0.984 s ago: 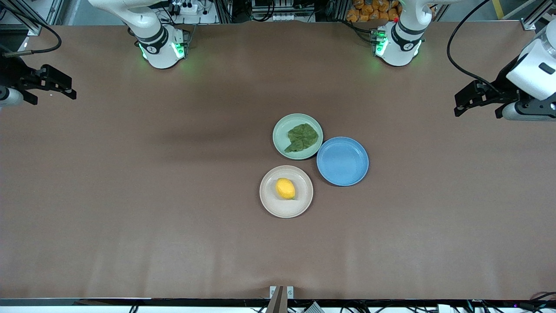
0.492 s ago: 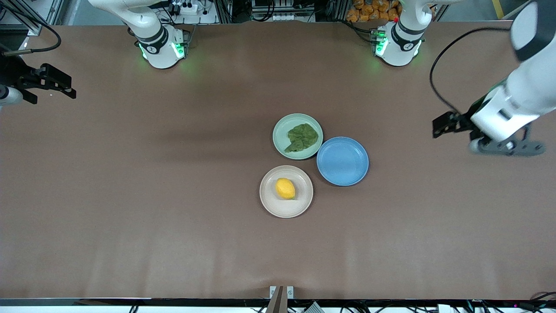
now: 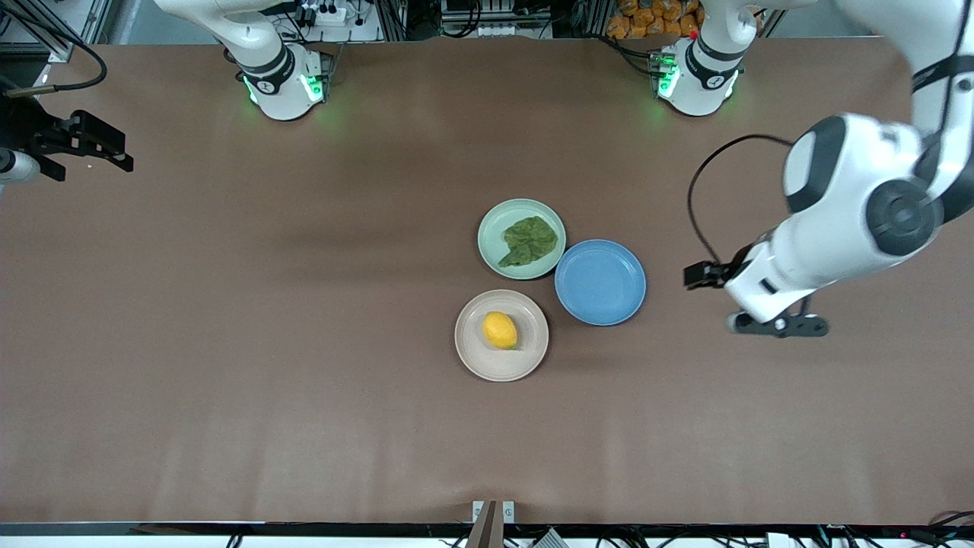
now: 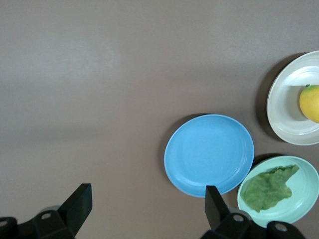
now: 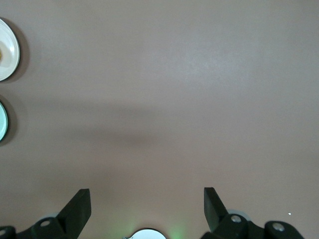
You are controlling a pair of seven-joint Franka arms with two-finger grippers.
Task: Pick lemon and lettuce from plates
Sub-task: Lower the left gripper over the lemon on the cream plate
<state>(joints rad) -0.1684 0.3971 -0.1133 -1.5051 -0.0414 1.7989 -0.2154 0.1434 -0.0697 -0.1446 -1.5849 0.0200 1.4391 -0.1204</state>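
The yellow lemon (image 3: 500, 330) lies on the beige plate (image 3: 534, 344). The dark green lettuce (image 3: 529, 240) lies on the mint plate (image 3: 494, 228), which is farther from the front camera. My left gripper (image 3: 698, 275) is open and empty, over bare table beside the blue plate toward the left arm's end. In the left wrist view the left gripper (image 4: 148, 199) is open, and the lemon (image 4: 310, 102), beige plate (image 4: 284, 112), lettuce (image 4: 269, 186) and mint plate (image 4: 305, 195) show. My right gripper (image 3: 87, 156) waits open at the right arm's end of the table, and its wrist view (image 5: 147, 199) shows it over bare table.
An empty blue plate (image 3: 599, 282) touches the mint plate and sits close to the beige plate; it also shows in the left wrist view (image 4: 209, 153). The plates' rims, beige (image 5: 7, 50) and mint (image 5: 2, 122), show at the edge of the right wrist view. Brown table surrounds the plates.
My left arm has swung in from the left arm's end of the table toward the blue plate. The right arm, the plates, lemon and lettuce have not moved.
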